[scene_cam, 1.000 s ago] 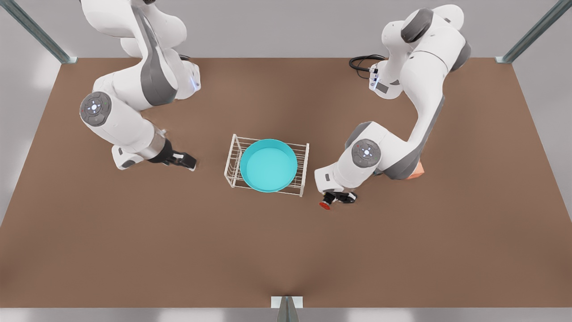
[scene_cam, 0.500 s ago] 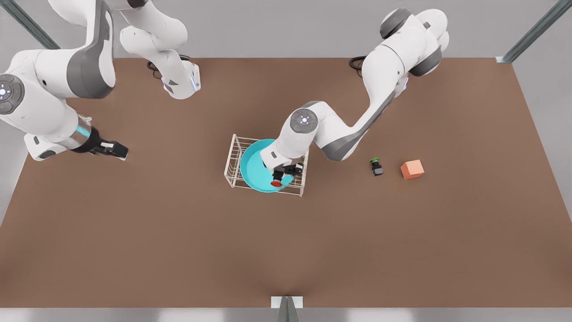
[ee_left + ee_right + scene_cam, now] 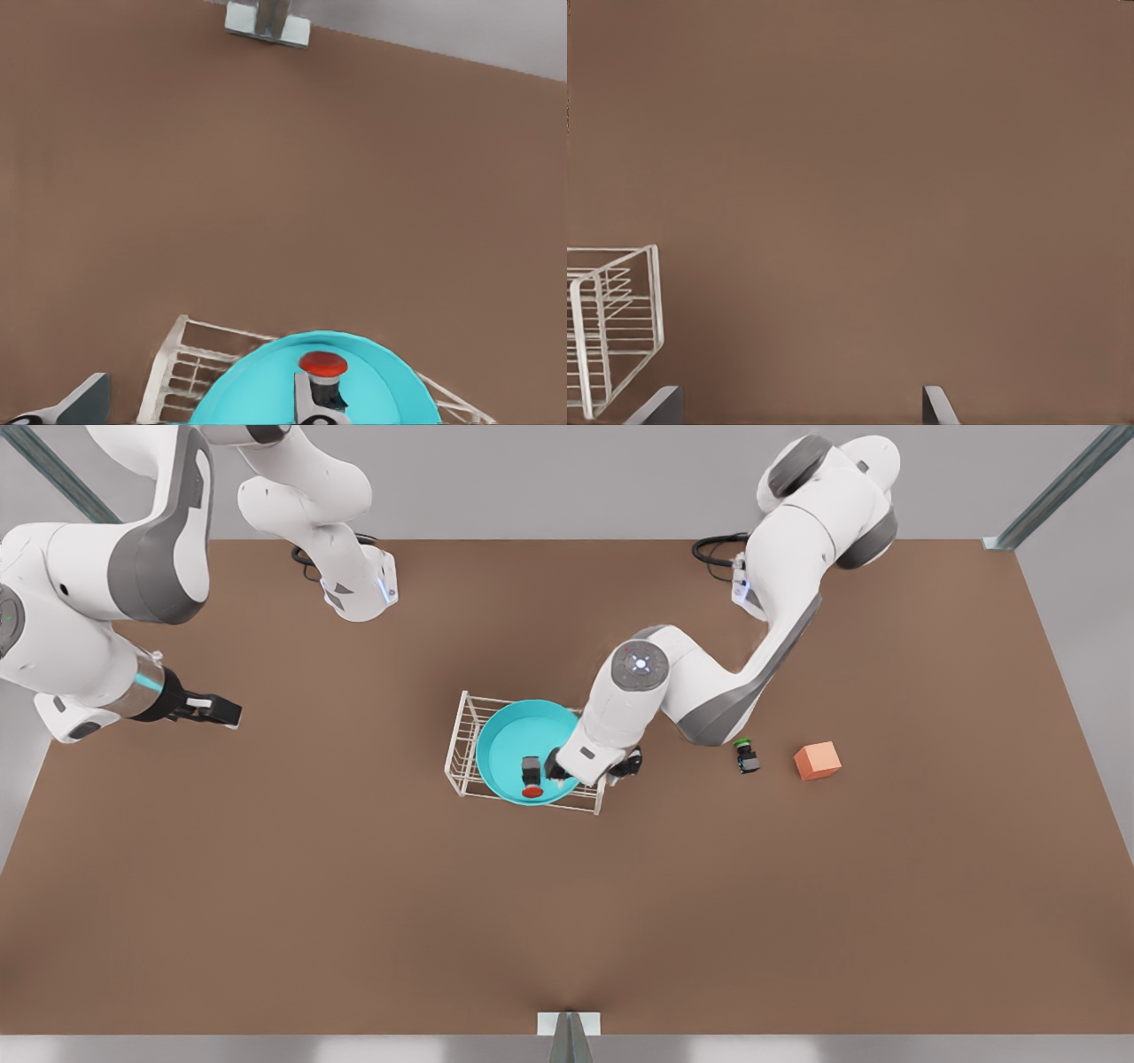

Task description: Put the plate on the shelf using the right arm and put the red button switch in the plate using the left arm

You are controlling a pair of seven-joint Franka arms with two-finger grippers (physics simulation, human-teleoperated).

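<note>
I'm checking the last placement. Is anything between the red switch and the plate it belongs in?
Nothing visible: the red switch already lies inside the plate on the shelf. The left gripper, beside it at the plate's rim, has let go; the right gripper waits open, far off.

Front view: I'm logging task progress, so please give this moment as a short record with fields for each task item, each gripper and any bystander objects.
plate: turquoise, resting on the shelf's barred top
shelf: white wire rack at the table's middle
red button switch: lying inside the plate, free of both grippers
left gripper: open, over the plate's edge on the front view's right
right gripper: open, waiting far off at the front view's left
green button switch: on the table, front view's right
orange cube: on the table beside the green button switch
</note>
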